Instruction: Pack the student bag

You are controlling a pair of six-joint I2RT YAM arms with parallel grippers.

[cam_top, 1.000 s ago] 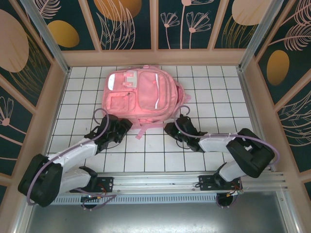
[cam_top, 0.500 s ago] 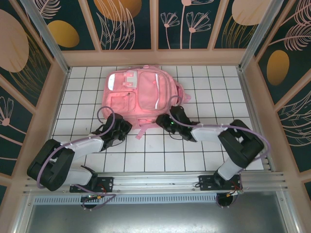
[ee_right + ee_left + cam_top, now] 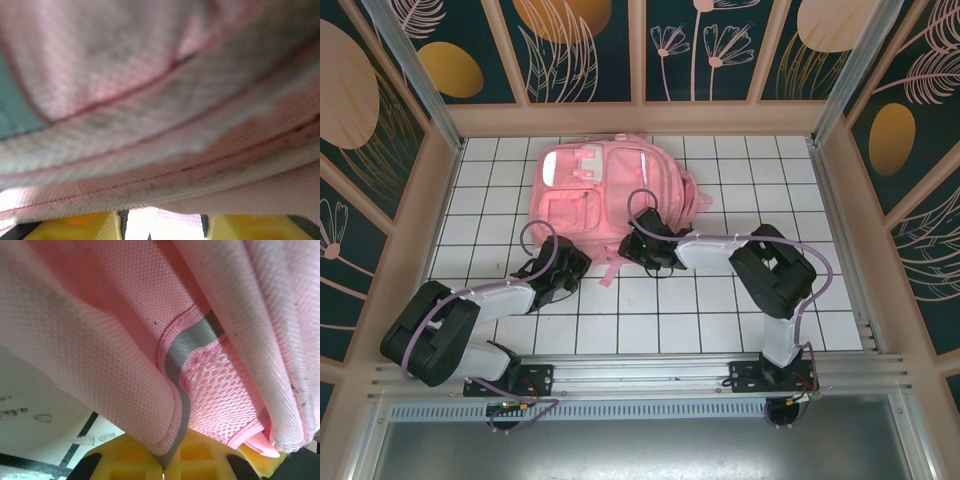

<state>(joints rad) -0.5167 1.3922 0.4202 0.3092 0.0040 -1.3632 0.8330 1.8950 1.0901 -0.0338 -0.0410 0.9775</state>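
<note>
The student bag [image 3: 610, 190], a pink backpack with pale stripes and front pockets, lies flat at the back middle of the tiled table. My left gripper [image 3: 565, 262] sits at the bag's lower left corner. In the left wrist view this gripper [image 3: 170, 460] is shut on the student bag [image 3: 125, 340], with a grey-trimmed fabric edge [image 3: 175, 365] pinched between the yellow pads [image 3: 130, 460]. My right gripper [image 3: 642, 243] is at the bag's lower edge, near its middle. Seen from the right wrist, its jaws [image 3: 162, 227] stand apart, and blurred pink fabric [image 3: 160, 125] lies close across them.
A pink strap [image 3: 612, 270] trails from the bag's lower edge onto the white tiles [image 3: 650, 320], and another strap loop [image 3: 697, 195] lies at its right side. Wooden walls [image 3: 440, 190] enclose the table. A metal rail [image 3: 640, 380] runs along the near edge.
The left gripper has closed on the bag's lower left edge. The right arm has swung left from the open tiles to the bag's lower edge, and its jaws have widened.
</note>
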